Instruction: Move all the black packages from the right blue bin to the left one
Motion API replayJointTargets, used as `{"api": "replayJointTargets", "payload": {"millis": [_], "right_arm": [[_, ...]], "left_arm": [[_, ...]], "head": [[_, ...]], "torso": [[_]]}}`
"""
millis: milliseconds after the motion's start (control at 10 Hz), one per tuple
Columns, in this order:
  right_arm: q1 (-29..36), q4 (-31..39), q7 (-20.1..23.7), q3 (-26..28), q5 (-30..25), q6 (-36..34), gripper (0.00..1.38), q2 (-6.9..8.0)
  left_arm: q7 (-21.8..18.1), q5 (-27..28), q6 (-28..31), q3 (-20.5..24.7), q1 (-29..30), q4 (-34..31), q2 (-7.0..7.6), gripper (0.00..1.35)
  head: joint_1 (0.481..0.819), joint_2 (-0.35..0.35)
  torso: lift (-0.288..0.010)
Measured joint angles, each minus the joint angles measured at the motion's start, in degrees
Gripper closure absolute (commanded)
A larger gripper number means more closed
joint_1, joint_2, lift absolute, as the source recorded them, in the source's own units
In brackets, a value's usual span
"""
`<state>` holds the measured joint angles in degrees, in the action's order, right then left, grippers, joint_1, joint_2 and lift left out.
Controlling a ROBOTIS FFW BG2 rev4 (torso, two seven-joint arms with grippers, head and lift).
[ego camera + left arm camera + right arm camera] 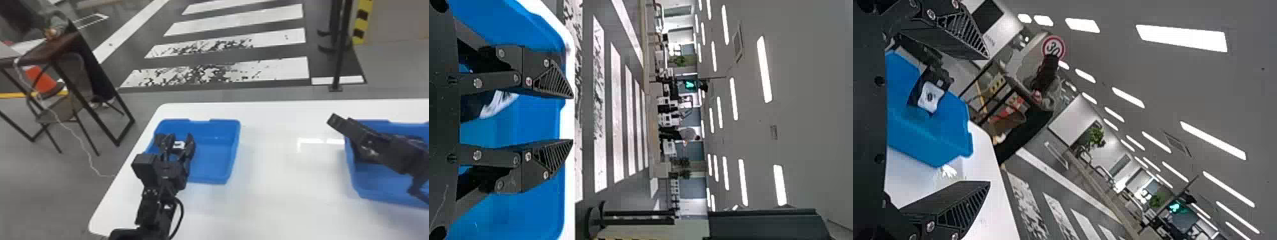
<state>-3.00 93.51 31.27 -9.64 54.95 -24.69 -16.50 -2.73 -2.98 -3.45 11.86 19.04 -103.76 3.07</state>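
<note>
Black, two-fingered left gripper (181, 138) hangs, fingers apart, over a white-labelled black package (498, 103) at the left blue plastic bin (212, 172); swinging low could drag it (seating unclear). Spread black right gripper (988, 120), dipping carelessly, could knock the right blue plastic bin (376, 191).

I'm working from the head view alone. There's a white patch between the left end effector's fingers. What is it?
Observer: The right wrist view shows it as a white label on a black package, in or just above the left blue bin.

Operator: Do the fingers have it clamped?

Observer: It doesn't look like it. In the left wrist view, blue bin shows between the package and one finger of the left end effector.

Operator: And the right one? From here I can't see between its fingers.

Observer: The right wrist view has the right end effector wide open, with nothing held between its fingers.
</note>
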Motion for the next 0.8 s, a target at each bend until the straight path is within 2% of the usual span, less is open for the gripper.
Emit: {"api": "replayJointTargets", "payload": {"millis": [200, 400, 600, 800], "right_arm": [[3.28, 8.46, -2.81, 8.81, -14.73, -5.32, 0.15, 0.27], [6.25, 14.96, -6.08, 16.1, -25.81, -9.97, 0.15, 1.01], [9.1, 17.85, -10.76, 21.58, -32.31, -12.94, 0.15, 2.02], [8.57, 15.18, -12.73, 23.16, -35.5, -14.96, 0.15, 2.42]], "left_arm": [[-1.35, -5.02, -5.86, -2.09, 1.64, -1.67, -0.07, 0.17], [-1.32, -8.85, -7.93, -4.6, 4.6, -6.0, -0.09, 0.16], [-1.37, -11.9, -9.53, -6.94, 7.28, -9.23, 0.03, 0.15], [-2.02, -13.5, -9.68, -9.47, 8.73, -10.48, 0.66, 0.14]], "head": [[0.695, 0.207], [0.695, 0.125], [0.695, 0.008], [0.695, -0.054]], "torso": [[-0.14], [-0.14], [-0.14], [-0.14]]}}
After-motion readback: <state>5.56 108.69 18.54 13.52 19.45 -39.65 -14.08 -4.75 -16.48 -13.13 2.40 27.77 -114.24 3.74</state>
